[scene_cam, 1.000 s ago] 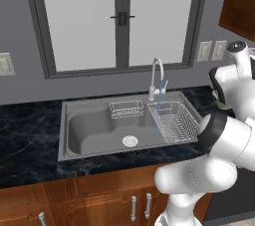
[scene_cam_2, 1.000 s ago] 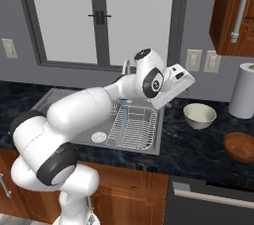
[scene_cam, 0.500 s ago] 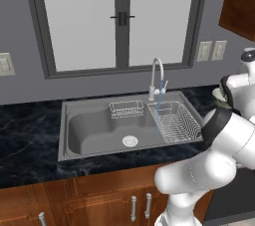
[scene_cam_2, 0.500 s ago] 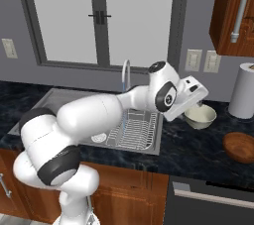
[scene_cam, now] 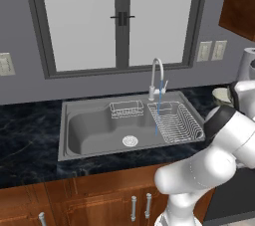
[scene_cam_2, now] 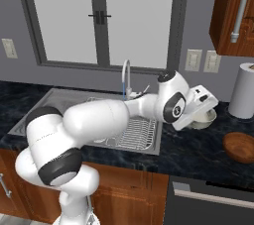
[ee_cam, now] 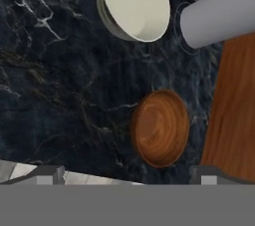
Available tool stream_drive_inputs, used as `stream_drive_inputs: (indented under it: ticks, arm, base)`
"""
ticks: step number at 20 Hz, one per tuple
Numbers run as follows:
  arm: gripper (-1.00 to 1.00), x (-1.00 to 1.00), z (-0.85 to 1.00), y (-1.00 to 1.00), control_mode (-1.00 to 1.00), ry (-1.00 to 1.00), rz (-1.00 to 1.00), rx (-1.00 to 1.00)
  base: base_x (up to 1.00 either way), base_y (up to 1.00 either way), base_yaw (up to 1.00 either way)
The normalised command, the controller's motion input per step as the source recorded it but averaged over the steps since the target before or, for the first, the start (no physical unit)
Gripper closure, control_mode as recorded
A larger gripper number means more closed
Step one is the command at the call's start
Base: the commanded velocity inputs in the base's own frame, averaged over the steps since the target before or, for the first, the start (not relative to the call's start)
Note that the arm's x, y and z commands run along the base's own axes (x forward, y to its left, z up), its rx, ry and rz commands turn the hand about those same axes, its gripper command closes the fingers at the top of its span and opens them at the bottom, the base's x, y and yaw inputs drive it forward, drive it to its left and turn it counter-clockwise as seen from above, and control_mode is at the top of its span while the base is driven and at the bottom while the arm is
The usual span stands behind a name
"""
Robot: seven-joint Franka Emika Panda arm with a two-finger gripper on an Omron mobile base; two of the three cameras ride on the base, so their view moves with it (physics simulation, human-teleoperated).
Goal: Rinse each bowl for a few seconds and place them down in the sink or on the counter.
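The pale cream bowl (ee_cam: 134, 3) stands upright on the black counter (ee_cam: 60, 85), right of the sink (scene_cam: 89, 133). A reddish-brown wooden bowl (ee_cam: 160, 128) rests further along the counter. My gripper (ee_cam: 128, 176) hangs open above the counter, with the wooden bowl just ahead between its fingertips (ee_cam: 47, 174) and nothing in its grasp. From the right base camera, my hand (scene_cam_2: 204, 106) hovers in front of the cream bowl (scene_cam_2: 207, 119), with the wooden bowl (scene_cam_2: 239, 147) apart to its right. The cream bowl (scene_cam: 221, 94) also peeks out behind my arm.
A white paper-towel roll (scene_cam_2: 244, 90) stands close behind the bowls, beside a wooden cabinet side (ee_cam: 234, 105). A thin stream runs from the chrome faucet (scene_cam: 157, 73) onto the wire rack (scene_cam: 175, 123). A small wire caddy (scene_cam: 125, 109) hangs at the basin's back.
My arm has swung to the right, from above the sink's rack to over the cream bowl. The jaws have stayed open, and the bowls have not moved.
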Motion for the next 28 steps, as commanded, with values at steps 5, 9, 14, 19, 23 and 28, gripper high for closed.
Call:
stream_drive_inputs:
  ticks: [5, 9, 14, 19, 23, 28]
  arm:
    - [-1.0, -0.13, -0.17, -0.05, -1.0, -0.04, 0.0, 0.0]
    - [-1.0, -0.1, -0.18, -0.05, -1.0, 0.0, 0.0, -0.02]
    - [-1.0, -0.01, -0.13, -0.09, -1.0, -0.02, 0.0, 0.0]
    - [-1.0, 0.03, -0.16, -0.14, -1.0, 0.02, 0.0, -0.01]
    - [-1.0, 0.08, -0.12, -0.14, -1.0, 0.0, 0.0, 0.0]
    - [-1.0, 0.05, -0.1, -0.07, -1.0, -0.01, 0.0, 0.0]
  base:
    - [0.0, 0.0, 0.0]
    - [0.0, 0.0, 0.0]
    - [0.0, 0.0, 0.0]
    - [0.0, 0.0, 0.0]
    - [0.0, 0.0, 0.0]
    - [0.0, 0.0, 0.0]
